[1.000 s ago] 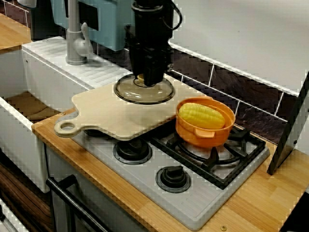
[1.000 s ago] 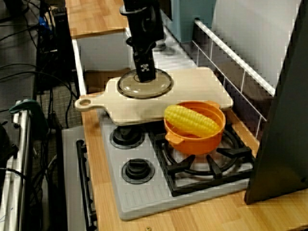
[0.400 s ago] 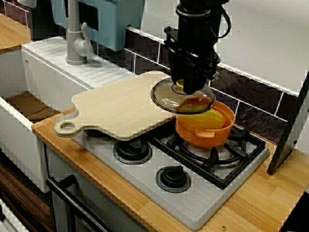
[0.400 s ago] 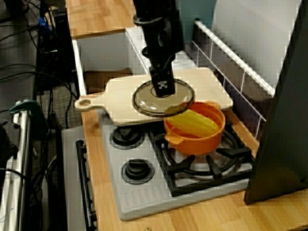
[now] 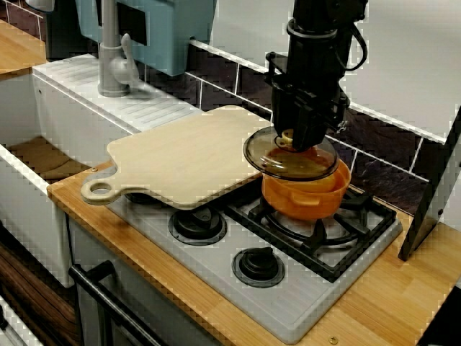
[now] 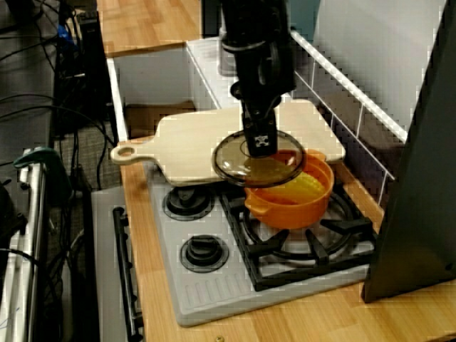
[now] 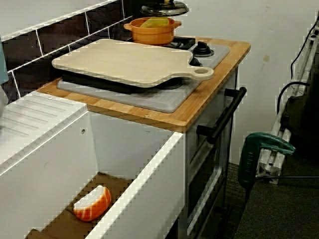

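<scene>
Clamped the gripper [image 5: 299, 138] shut on the knob of the glass lid [image 5: 288, 164]. Held that lid level in the air just above the orange pot [image 5: 308, 200] of corn [image 6: 305, 187], offset toward 9 o'clock, over the edge of the cutting board [image 5: 180, 155] on the stove [image 5: 288, 295].

I find no word, number or brand name that I can read in any of my views. The only sign-like mark is a small white-on-black pattern low on the gripper [image 6: 261, 144], just above the glass lid [image 6: 276, 166] that the fingers clamp, seen in the view from the side; it is too coarse for me to read as letters
</scene>
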### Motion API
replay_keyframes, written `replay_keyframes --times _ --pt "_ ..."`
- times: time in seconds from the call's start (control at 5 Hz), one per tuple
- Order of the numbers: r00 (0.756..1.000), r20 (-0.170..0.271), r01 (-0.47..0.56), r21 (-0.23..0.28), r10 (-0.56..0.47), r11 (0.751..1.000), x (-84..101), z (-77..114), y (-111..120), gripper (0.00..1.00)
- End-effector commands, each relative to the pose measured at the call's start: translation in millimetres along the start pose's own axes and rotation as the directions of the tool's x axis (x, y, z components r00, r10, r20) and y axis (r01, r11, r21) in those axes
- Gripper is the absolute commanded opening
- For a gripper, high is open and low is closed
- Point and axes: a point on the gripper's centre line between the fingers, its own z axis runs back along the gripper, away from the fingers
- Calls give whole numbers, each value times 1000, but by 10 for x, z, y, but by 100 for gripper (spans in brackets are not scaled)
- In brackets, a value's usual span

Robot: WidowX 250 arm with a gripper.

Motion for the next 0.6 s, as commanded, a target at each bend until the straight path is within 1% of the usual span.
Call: replay_keyframes --times 0.0,0.2,0.4 --pt "1000 27 -12 -10 12 1000 183 63 33 0" --pt "1000 12 -14 -5 14 1000 254 -18 46 0" --pt "1000 6 -17 0 17 1000 278 -81 57 0"
